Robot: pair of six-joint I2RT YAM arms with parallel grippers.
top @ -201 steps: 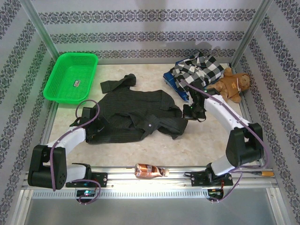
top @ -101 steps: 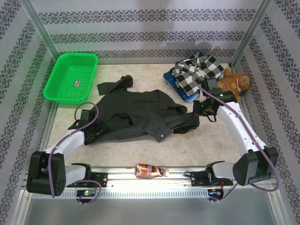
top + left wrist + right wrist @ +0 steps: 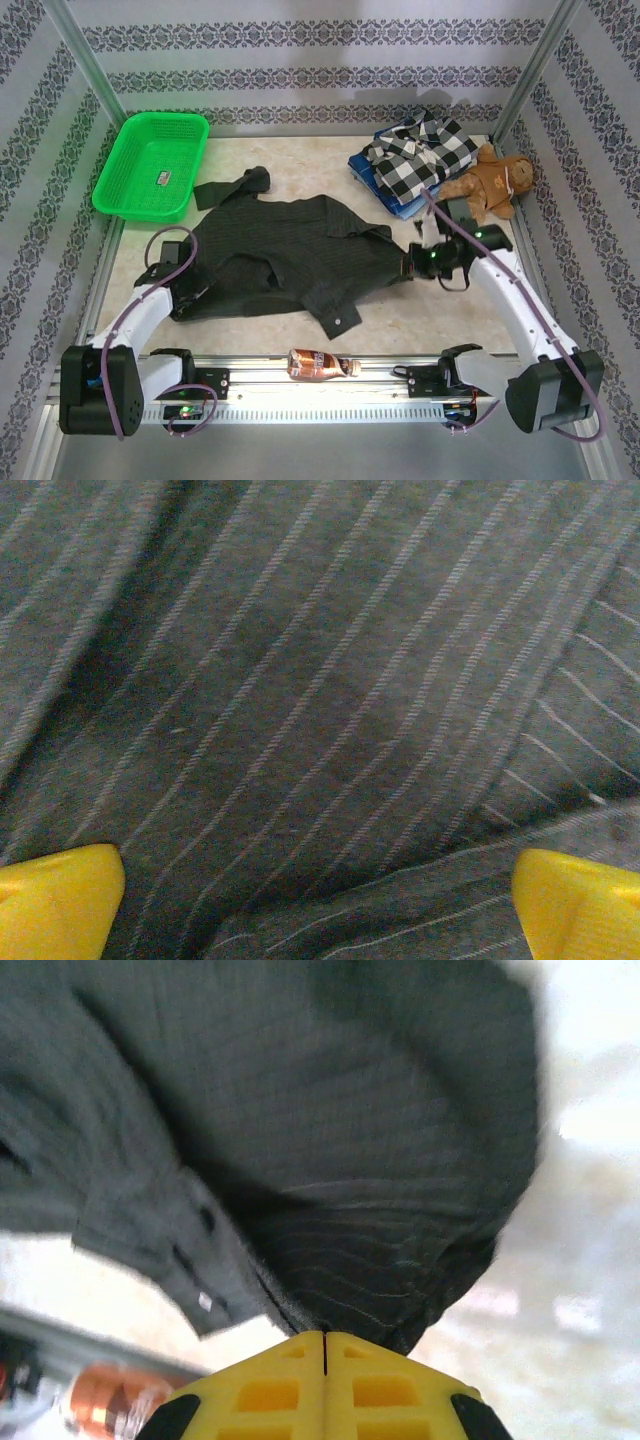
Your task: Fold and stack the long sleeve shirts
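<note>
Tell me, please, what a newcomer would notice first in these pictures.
The dark shirt sprawls across the middle of the table, its right edge pinched in the shut right gripper. The bright green basket sits at far left; a checked shirt and a teddy bear lie at far right.

**Top external view:** fixed high behind the arm bases, angled down and forward over the pale marbled tabletop (image 3: 450, 310) to the patterned back wall (image 3: 320, 60).

**Left wrist view:** very close above the dark charcoal pinstriped button-up shirt (image 3: 320, 700), with the left gripper's yellow fingertips (image 3: 55, 900) at the lower corners.

**Right wrist view:** close, looking past the right gripper's yellow fingertips (image 3: 260, 1390) at the same shirt and tabletop.

All three views share that shirt.
</note>
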